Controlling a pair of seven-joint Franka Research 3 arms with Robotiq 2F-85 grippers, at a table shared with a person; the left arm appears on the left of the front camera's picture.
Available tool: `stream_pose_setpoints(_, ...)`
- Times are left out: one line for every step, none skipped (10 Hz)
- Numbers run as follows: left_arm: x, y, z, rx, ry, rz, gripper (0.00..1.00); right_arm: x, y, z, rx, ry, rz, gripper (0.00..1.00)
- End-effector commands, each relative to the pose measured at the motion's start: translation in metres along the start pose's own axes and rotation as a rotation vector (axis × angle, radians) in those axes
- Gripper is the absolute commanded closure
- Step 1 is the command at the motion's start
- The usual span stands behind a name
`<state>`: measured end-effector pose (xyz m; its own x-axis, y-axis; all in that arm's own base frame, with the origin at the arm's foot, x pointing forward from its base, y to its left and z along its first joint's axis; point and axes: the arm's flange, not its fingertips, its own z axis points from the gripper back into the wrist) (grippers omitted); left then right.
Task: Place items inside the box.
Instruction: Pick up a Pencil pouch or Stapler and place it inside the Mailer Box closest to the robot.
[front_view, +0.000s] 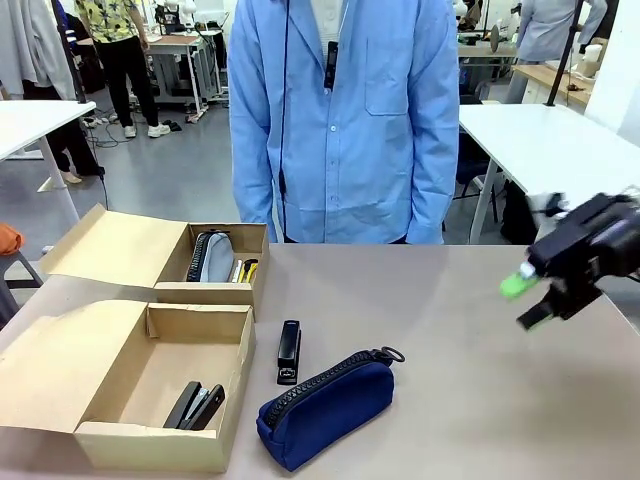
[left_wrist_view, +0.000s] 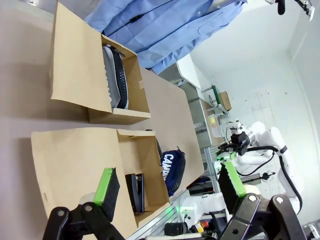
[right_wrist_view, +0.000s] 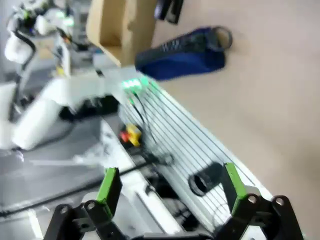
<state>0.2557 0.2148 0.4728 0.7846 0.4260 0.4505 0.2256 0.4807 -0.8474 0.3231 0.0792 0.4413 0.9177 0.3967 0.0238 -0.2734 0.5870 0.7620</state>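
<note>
While the left fingers (left_wrist_view: 106, 186) and right fingers (front_view: 518, 285) stand apart and empty, the pouch (front_view: 325, 405) and stapler (front_view: 289, 350) lie on the bench (front_view: 450, 330), well clear of both, beside the open box (front_view: 160, 455) awaiting them.

We see a beige table (front_view: 450, 380) with four things lying directly on it, all on its left half. Two open cardboard boxes sit close together, each with its lid flap spread flat to the left. The far box (front_view: 205, 293) stands behind the near box (front_view: 165, 445), which sits by the table's front edge. Just right of the near box lies a black stapler (front_view: 289, 352), lengthwise toward the far side. Just beside it, nearer the front, a navy blue zip pouch (front_view: 325, 405) lies at a slant, its ring pull toward the table's middle.
</note>
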Motion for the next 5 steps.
stream_pose_setpoints(-0.001, -0.002, 0.000, -0.018, -0.014, -0.019, 0.00, -0.028, -0.013, 0.015, -0.252, 0.234, 0.435, 0.00)
stream_pose_setpoints(-0.001, -0.002, 0.000, -0.018, -0.014, -0.019, 0.00, 0.000, 0.000, 0.000, 0.000, 0.000, 0.000, 0.00)
stream_pose_setpoints(-0.001, -0.002, 0.000, -0.018, -0.014, -0.019, 0.00, -0.007, 0.008, -0.010, -0.089, 0.108, 0.096, 0.00)
stream_pose_setpoints(-0.001, -0.002, 0.000, -0.018, -0.014, -0.019, 0.00, -0.011, 0.024, -0.029, -0.389, 0.261, 0.432, 0.00)
stream_pose_setpoints(-0.001, -0.002, 0.000, -0.018, -0.014, -0.019, 0.00, 0.003, 0.045, -0.041, -0.609, 0.222, 0.645, 0.00)
